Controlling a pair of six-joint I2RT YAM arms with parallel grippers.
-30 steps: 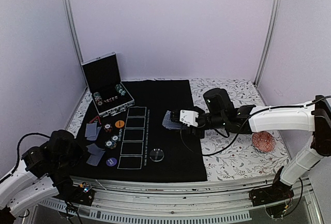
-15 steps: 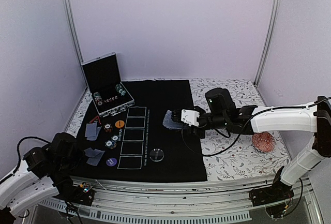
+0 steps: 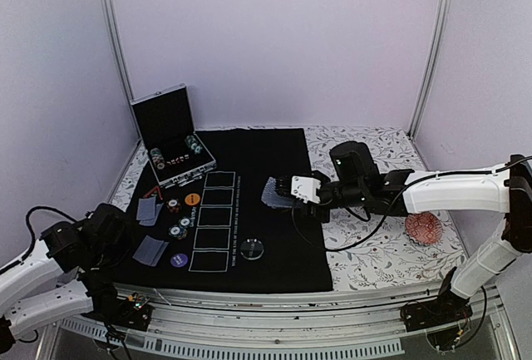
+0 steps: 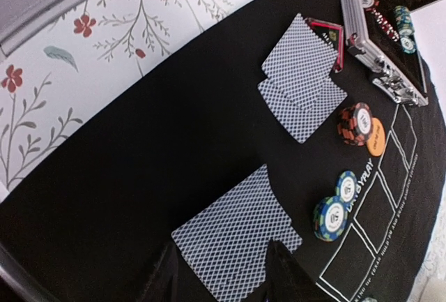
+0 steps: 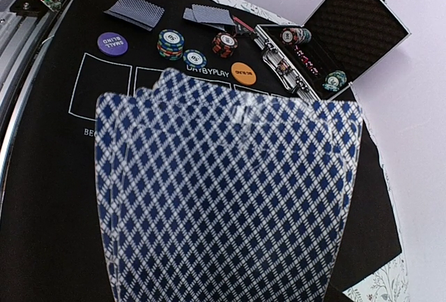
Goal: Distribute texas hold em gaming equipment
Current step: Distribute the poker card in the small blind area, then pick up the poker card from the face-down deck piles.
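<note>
An open metal case (image 3: 165, 120) (lid up) stands well apart from the reddish dish (image 3: 422, 227).

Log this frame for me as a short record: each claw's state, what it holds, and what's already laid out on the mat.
Left claw: open, over two overlapping face-down lattice-backed cards flat on the black felt mat
Right claw: shut on a fan of lattice-backed cards
Also on mat: striped poker chips, round orange disc, round purple disc
Case: silver metal case, lid open

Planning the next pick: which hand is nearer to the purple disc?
Left. The left hand is beside the purple disc, over two face-down cards; the right hand, holding fanned cards, is far across the mat.
</note>
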